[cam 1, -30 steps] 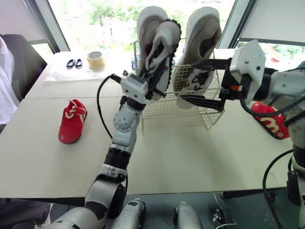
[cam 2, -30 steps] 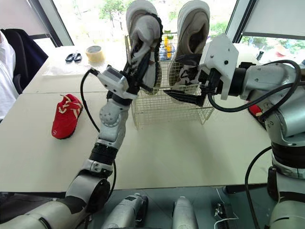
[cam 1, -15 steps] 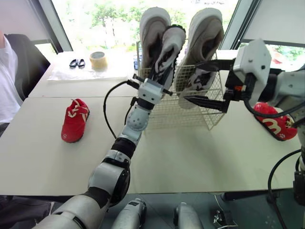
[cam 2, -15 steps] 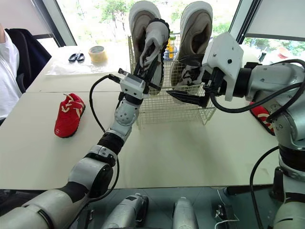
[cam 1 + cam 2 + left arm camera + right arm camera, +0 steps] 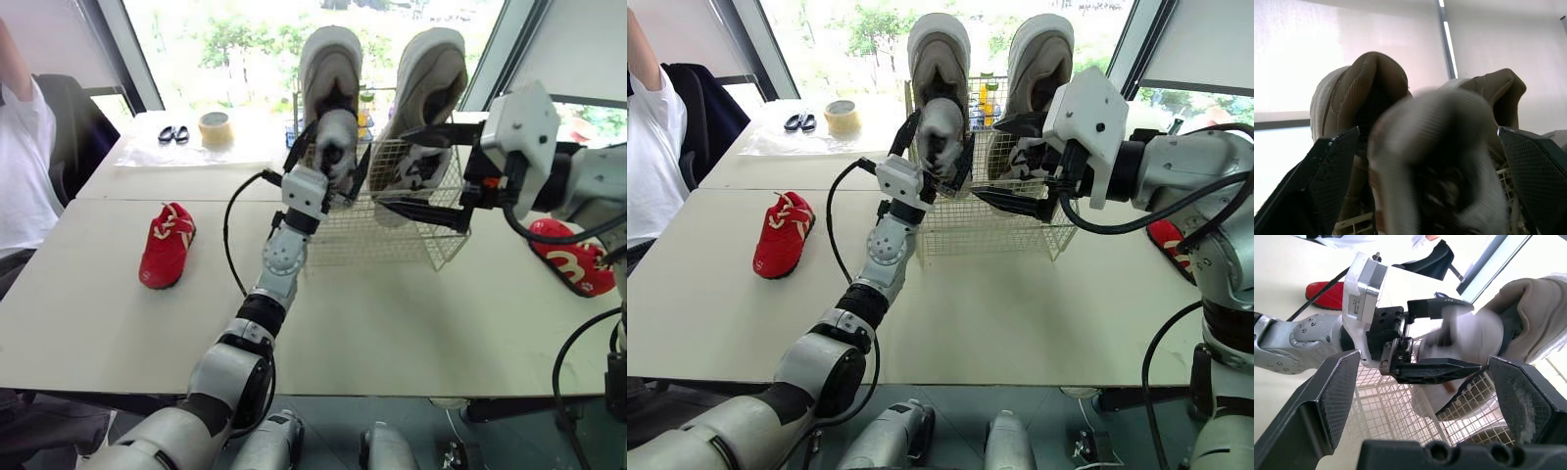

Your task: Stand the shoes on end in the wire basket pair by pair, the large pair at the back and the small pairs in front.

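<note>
The wire basket (image 5: pixel 392 233) stands towards the back of the desk (image 5: pixel 392 323). Two large beige sneakers are set on end along its rear side, one on the left (image 5: pixel 328 59) and one on the right (image 5: pixel 438 64), both rising well above the rim.

The left hand (image 5: pixel 335 145) reaches up at the basket's left front. Its fingers are spread, one on each side of a small grey-and-white shoe (image 5: pixel 940 137), and a narrow gap shows beside the shoe. That shoe is upright just in front of the left large sneaker. Whether its lower end rests on the basket floor cannot be told.

The right hand (image 5: pixel 390 166) is open, its two fingers wide apart. The upper finger is level with the right sneaker and the lower one lies across the front mesh.

One small red shoe (image 5: pixel 167 258) lies on the desk well to the left of the basket. Another red shoe (image 5: pixel 568 257) lies to the right. A tape roll (image 5: pixel 216 127) sits at the far left.
</note>
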